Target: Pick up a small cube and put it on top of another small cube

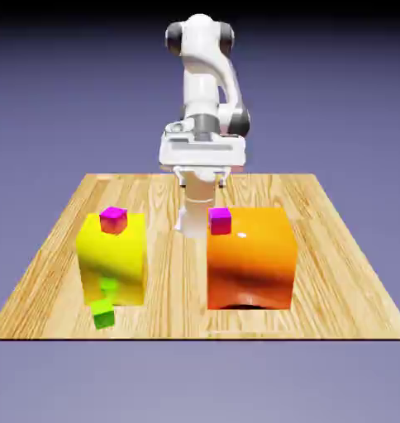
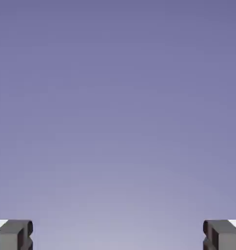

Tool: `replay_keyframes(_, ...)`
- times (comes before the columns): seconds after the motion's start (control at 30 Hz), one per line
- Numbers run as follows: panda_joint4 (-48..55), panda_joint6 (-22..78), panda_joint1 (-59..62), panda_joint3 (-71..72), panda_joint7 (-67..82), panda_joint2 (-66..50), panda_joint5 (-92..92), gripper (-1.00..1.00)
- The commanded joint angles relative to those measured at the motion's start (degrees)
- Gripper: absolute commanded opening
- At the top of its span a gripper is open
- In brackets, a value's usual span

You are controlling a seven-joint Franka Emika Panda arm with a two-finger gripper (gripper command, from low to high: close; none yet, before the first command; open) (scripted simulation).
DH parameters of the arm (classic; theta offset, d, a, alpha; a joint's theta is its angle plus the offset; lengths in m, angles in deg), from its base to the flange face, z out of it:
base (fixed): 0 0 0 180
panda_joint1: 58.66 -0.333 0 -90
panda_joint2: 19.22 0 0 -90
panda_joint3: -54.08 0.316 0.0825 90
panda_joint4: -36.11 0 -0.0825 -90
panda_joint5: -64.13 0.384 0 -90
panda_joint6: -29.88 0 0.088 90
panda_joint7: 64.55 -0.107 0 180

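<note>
Near the front edge of the worktop (image 1: 335,318), towards the exterior view's left, lies the tiny green cube (image 1: 102,314), turned a little so that two of its sides and its top catch the light. It sits just in front of the big yellow block (image 1: 112,260), whose shiny face carries a small green reflection above it. Well apart, towards the exterior view's right, stands the big orange block (image 1: 251,264), wider than the yellow one and darkening to red low down.

Higher up I see two tiny magenta cubes. One magenta cube (image 1: 113,220) shows at the yellow block's upper edge, slightly turned; the other magenta cube (image 1: 220,221) shows at the orange block's upper left corner, squarer to me. From where I stand I can't tell exactly what either one rests on.

Beyond the blocks the pincer (image 1: 203,182) hangs above the worktop, released, its fingers spread wide with nothing between them. The hand view has only the blue-violet backdrop (image 2: 118,107) between the fingertips (image 2: 8,239). Farther back, the white arm (image 1: 202,78) rises and bends over, its joints dark grey.
</note>
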Motion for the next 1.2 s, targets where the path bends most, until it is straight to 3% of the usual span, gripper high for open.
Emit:
replay_keyframes(0.0,1.4,1.4,-0.5,-1.2,1.4,-2.1,0.4,0.0)
replay_keyframes(1.17,51.2,51.4,-19.7,-44.7,49.8,-74.6,14.1,0.0)
